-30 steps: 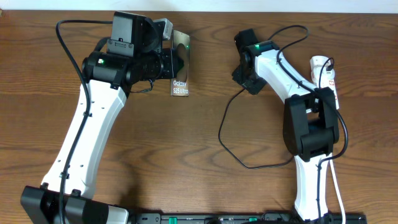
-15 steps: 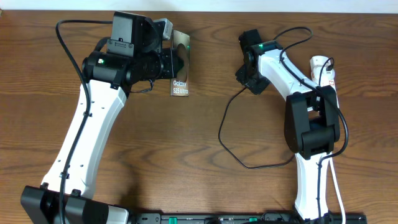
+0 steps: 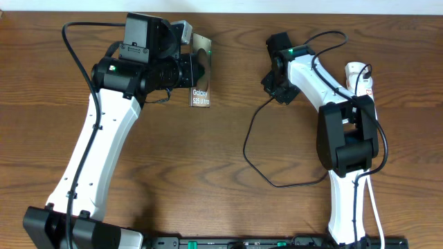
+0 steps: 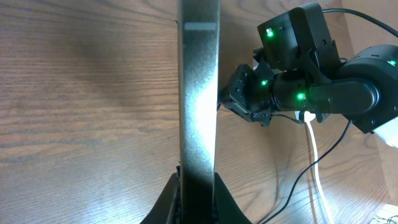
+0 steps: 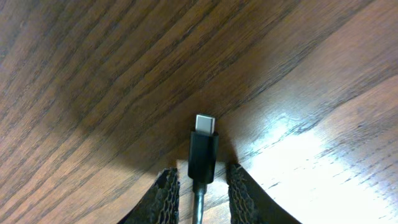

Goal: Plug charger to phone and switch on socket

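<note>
Right tool (image 5: 202, 179), lowered slightly, straddles the smooth black charger (image 5: 204, 152) plug, jaws apart; left tool (image 4: 196, 185) clamps the slim phone (image 4: 198, 93).

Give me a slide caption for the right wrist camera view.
Wrist close-up: right gripper straddles the charger connector on the wooden table, a narrow gap on each side.

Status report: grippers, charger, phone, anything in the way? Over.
Left gripper shut on phone. Right gripper open, astride charger tip, not gripping. No obstruction seen between tip and phone.
</note>
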Available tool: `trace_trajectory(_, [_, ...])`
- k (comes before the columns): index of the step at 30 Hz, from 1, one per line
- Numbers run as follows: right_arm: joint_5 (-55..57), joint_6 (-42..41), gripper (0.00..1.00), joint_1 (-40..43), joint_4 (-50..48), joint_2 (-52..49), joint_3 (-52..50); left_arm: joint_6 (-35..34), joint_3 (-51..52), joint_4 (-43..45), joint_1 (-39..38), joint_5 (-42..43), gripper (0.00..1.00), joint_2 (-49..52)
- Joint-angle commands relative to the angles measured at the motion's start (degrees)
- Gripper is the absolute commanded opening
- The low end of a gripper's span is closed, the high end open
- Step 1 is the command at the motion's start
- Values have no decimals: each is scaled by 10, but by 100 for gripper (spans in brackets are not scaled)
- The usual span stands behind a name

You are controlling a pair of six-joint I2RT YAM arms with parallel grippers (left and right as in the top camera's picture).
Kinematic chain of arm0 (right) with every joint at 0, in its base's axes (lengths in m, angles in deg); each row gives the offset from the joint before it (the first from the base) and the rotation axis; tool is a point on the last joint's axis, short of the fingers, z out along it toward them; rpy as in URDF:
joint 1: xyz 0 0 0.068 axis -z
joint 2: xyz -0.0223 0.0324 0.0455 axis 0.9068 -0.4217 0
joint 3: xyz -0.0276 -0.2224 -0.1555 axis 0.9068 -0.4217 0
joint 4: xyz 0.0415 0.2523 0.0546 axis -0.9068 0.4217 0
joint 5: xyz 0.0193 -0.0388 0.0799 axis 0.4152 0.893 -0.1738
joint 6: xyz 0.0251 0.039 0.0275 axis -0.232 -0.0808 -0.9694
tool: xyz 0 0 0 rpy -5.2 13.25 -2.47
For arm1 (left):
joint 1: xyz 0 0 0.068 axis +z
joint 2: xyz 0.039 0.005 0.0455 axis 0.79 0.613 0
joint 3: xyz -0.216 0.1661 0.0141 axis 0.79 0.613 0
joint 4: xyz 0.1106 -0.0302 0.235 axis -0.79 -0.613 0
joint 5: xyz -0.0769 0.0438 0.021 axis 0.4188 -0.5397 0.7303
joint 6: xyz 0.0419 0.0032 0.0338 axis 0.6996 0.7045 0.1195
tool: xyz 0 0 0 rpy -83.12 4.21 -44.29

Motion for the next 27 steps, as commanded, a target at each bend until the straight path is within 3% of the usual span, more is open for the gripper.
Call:
trace_trajectory(1, [-19, -5, 25, 2, 1, -20, -2, -7, -3, 5, -1, 14, 7, -1])
trace_trajectory(18, [-3, -5, 22, 4, 3, -36, -2, -7, -3, 5, -1, 14, 7, -1])
trace_trajectory(27, [-21, 4, 7, 4, -2, -37, -2, -7, -3, 5, -1, 14, 7, -1])
